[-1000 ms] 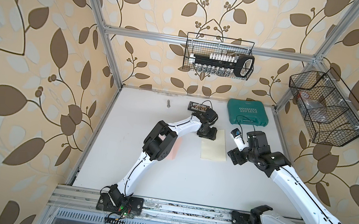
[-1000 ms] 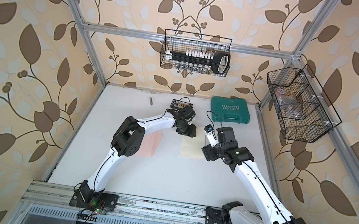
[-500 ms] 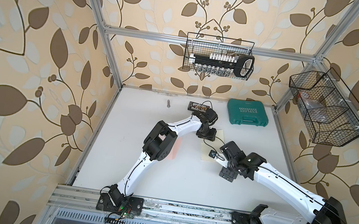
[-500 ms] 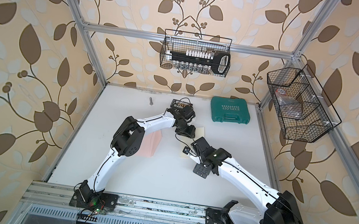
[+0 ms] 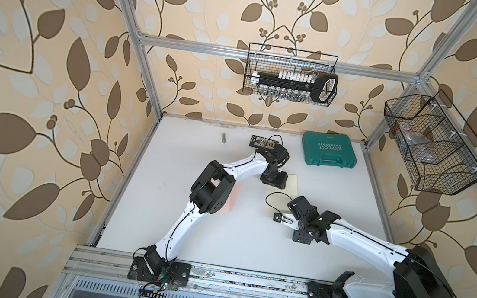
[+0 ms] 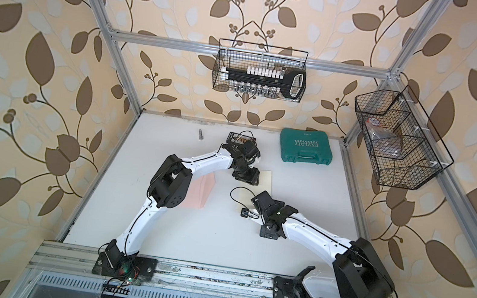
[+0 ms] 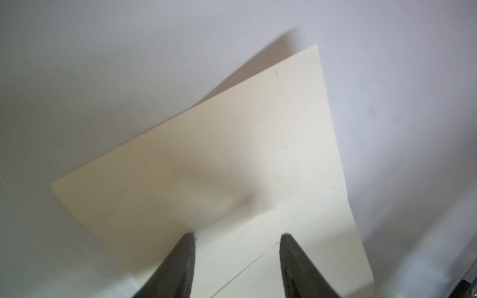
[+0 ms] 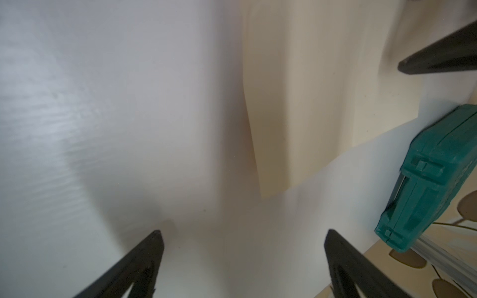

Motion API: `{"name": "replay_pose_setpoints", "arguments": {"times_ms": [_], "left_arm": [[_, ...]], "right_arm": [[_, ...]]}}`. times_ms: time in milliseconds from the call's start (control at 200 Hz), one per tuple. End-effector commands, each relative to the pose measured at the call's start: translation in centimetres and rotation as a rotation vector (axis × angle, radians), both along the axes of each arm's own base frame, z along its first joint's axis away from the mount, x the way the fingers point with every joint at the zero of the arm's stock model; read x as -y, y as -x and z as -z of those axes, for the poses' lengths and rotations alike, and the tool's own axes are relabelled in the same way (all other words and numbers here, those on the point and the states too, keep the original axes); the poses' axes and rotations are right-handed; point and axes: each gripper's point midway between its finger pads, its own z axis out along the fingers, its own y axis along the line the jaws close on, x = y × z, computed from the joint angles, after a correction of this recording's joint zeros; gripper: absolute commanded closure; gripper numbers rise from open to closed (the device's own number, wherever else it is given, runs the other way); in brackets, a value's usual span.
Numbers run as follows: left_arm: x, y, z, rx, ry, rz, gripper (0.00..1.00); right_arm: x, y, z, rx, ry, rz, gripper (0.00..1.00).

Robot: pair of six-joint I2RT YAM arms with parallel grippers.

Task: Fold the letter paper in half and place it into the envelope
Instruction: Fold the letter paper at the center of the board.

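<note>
The cream letter paper [image 5: 291, 184] [image 6: 264, 180] lies at mid-table, its near end bowed up off the table, with a faint crease line across it [image 7: 232, 154]. My left gripper [image 5: 274, 180] [image 7: 237, 236] stands open on the paper's far end, both fingertips down on the sheet and nothing between them. At the paper's near end hovers my right gripper [image 5: 299, 221] [image 8: 244, 234], wide open over bare table, with the paper's edge [image 8: 296, 103] just ahead of it. The pink envelope [image 5: 234, 200] [image 6: 204, 191] lies to the left, partly hidden under my left arm's elbow.
A teal tool case [image 5: 328, 151] [image 8: 426, 180] sits at the back right. A bolt [image 5: 224, 137] and a small black bit holder [image 5: 262, 142] lie near the back wall. Wire baskets [image 5: 290, 74] [image 5: 434, 145] hang on the back and right walls.
My right arm has swung from beside the paper's right edge, near the teal case, round to the paper's near end, and its jaws have spread wider. The left arm has stayed put.
</note>
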Motion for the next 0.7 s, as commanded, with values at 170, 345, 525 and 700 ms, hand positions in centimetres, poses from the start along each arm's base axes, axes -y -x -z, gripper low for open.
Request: {"name": "replay_pose_setpoints", "arguments": {"times_ms": [170, 345, 525, 700], "left_arm": [[-1.3, 2.5, 2.5, -0.113, -0.074, 0.084, 0.45], [-1.4, 3.0, 2.8, -0.137, -0.067, 0.113, 0.45], [-1.4, 3.5, 3.0, -0.157, -0.056, 0.140, 0.45], [-1.8, 3.9, 3.3, -0.176, -0.065, 0.157, 0.46]], "right_arm": [[-2.3, -3.2, 1.5, 0.087, 0.006, -0.088, 0.05], [-3.0, -4.4, 2.5, 0.120, 0.007, -0.100, 0.07], [-3.6, -4.9, 3.0, 0.116, -0.004, -0.090, 0.11], [-3.8, -4.8, 2.6, 0.130, -0.018, -0.088, 0.17]]}}
